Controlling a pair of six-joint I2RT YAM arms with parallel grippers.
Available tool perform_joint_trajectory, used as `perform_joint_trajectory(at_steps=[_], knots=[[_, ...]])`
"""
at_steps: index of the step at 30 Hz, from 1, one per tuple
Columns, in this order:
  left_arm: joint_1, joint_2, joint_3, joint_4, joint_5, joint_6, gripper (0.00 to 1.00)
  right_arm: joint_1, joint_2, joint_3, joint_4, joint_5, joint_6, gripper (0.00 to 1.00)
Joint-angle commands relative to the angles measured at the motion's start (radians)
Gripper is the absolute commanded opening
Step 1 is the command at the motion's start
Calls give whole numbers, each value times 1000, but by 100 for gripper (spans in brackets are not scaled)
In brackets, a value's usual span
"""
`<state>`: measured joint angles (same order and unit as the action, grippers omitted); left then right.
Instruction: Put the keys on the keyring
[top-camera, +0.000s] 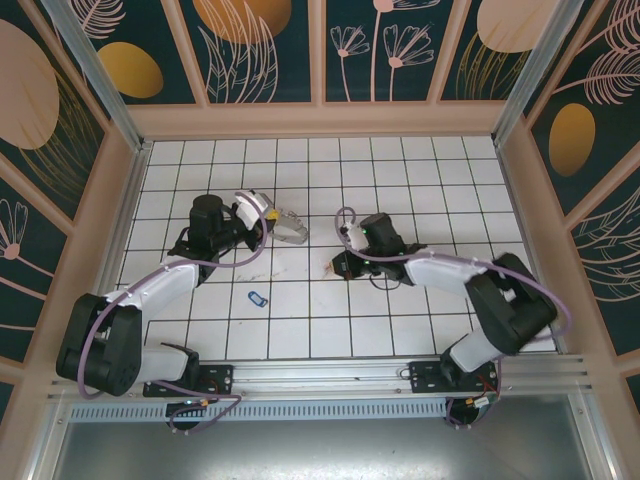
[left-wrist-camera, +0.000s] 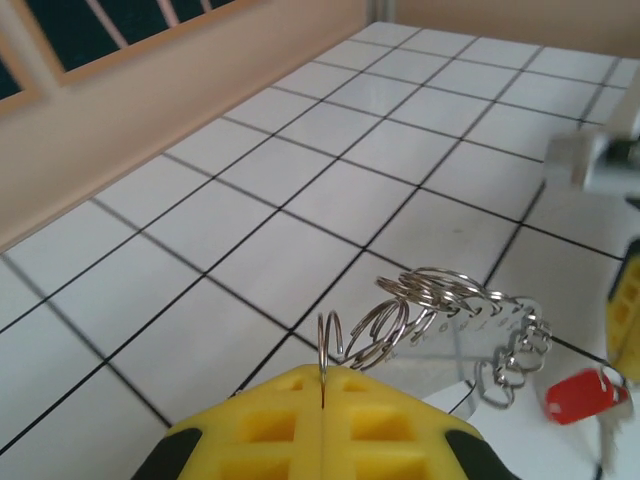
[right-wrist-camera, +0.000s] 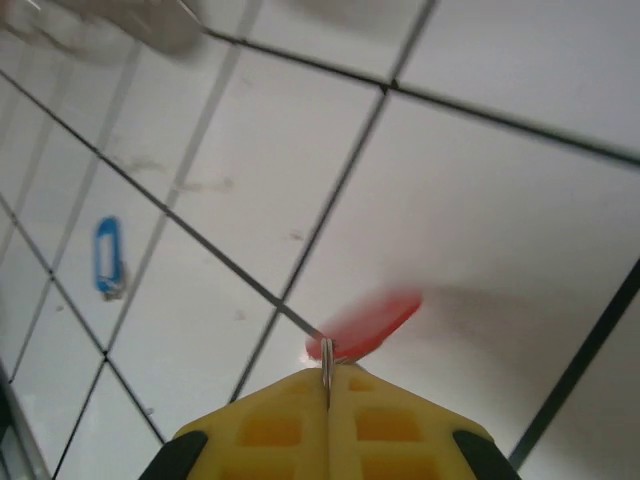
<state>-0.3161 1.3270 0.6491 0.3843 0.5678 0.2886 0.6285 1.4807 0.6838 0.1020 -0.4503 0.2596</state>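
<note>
Left jaws: closed flat together on my feed, pinching one thin wire coil of the keyring (left-wrist-camera: 440, 305) right in their seam.
Keyring: it rises from that seam at 12 o'clock, then curls away toward 2 o'clock as a loop of linked metal rings. The far end hangs low over the table (top-camera: 400, 170); I cannot tell whether it touches.
Right jaws: closed as well, with a sliver of metal caught in the seam. I read it as part of the red key (right-wrist-camera: 365, 322).
Red key: the tag sits just past the right jaws at 1 o'clock, blurred on my screen. On the left wrist camera it lies at 4 o'clock of the keyring loop, near it but apart.
Blue key (top-camera: 257, 298): flat on the table. On the top camera it is at 7 o'clock of the left jaws and 8 o'clock of the right jaws, well apart from both.
Arms: on the top camera both reach inward, the left jaws at 9 o'clock of the table's middle and the right jaws almost at that middle, facing each other.
</note>
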Motion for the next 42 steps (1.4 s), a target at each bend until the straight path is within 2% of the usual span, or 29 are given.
perform_joint_trajectory(at_steps=[1, 5, 8, 13, 21, 25, 33, 42], knots=[[-5, 21, 43, 18, 200, 48, 0, -64, -124, -59, 124, -44, -86, 0], [-50, 59, 88, -76, 301, 138, 0, -126, -260, -120, 162, -50, -174, 0], [-95, 94, 127, -143, 323, 193, 0, -147, -338, -143, 164, -49, -237, 0], [-146, 129, 145, -144, 367, 211, 0, -154, -465, -183, 166, -10, -348, 0], [-202, 175, 191, -201, 449, 256, 0, -138, -648, -245, 126, 67, -609, 0], [-227, 219, 234, -270, 476, 293, 0, -124, -644, -227, 92, 44, -662, 0], [-261, 280, 248, -295, 481, 301, 0, -34, -560, -232, 119, 39, -683, 0], [-265, 301, 244, -254, 472, 204, 0, 16, -529, -268, 138, 1, -633, 0]])
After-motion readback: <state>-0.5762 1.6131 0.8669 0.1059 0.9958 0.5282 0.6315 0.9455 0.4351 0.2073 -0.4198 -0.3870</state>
